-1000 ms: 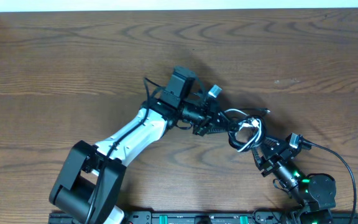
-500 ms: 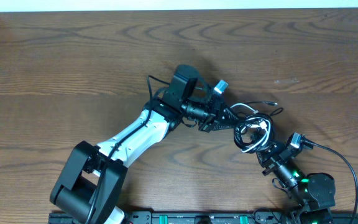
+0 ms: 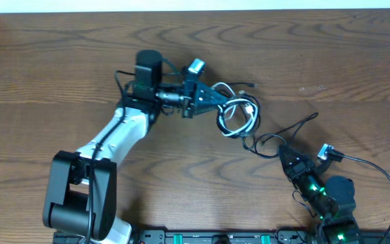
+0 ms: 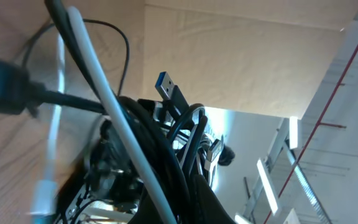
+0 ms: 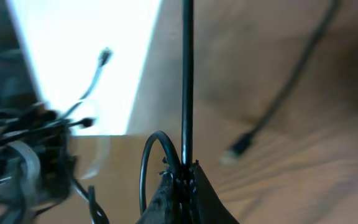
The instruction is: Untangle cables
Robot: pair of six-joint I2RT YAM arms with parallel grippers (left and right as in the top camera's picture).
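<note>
L gripper (image 3: 216, 101) clamped on cable bundle (image 3: 239, 116); R gripper (image 5: 182, 179), near bundle, pinched tight on one black cord (image 5: 186, 74).

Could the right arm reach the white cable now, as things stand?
Probably not yet. The right claw is shut on a black cable, so it is busy, and the white cable sits in the bundle that the left claw holds, apart from it.

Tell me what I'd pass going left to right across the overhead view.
Left arm → left hand → cable bundle it grips → right hand, pinching one black cable → right arm.
</note>
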